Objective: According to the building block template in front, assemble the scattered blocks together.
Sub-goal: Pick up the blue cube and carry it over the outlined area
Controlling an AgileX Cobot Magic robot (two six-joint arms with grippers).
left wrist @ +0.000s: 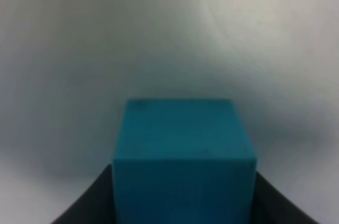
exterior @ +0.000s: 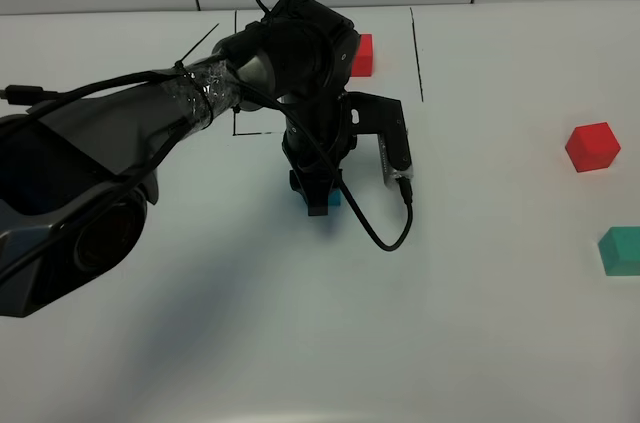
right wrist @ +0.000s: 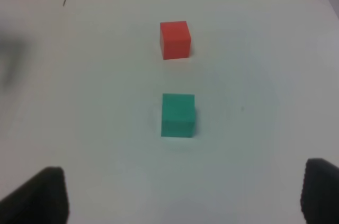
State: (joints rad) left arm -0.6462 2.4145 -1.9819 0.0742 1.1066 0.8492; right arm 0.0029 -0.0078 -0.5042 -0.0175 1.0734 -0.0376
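Observation:
My left gripper (exterior: 318,201) reaches to the middle of the table and is shut on the blue block (exterior: 331,198), low at the table surface. In the left wrist view the blue block (left wrist: 183,155) fills the space between the dark fingers (left wrist: 85,205). The red block (exterior: 592,146) and the green block (exterior: 622,250) lie apart at the right. The right wrist view shows the red block (right wrist: 175,39) and the green block (right wrist: 177,115) ahead of my open, empty right gripper (right wrist: 183,195). The template (exterior: 362,55) sits at the back; only its red cube shows, the arm hides the others.
The template's thin black outline (exterior: 416,53) runs along the back of the white table (exterior: 480,343). My left arm (exterior: 120,143) stretches from the left edge over the table's middle. A black cable (exterior: 385,233) loops beside the gripper.

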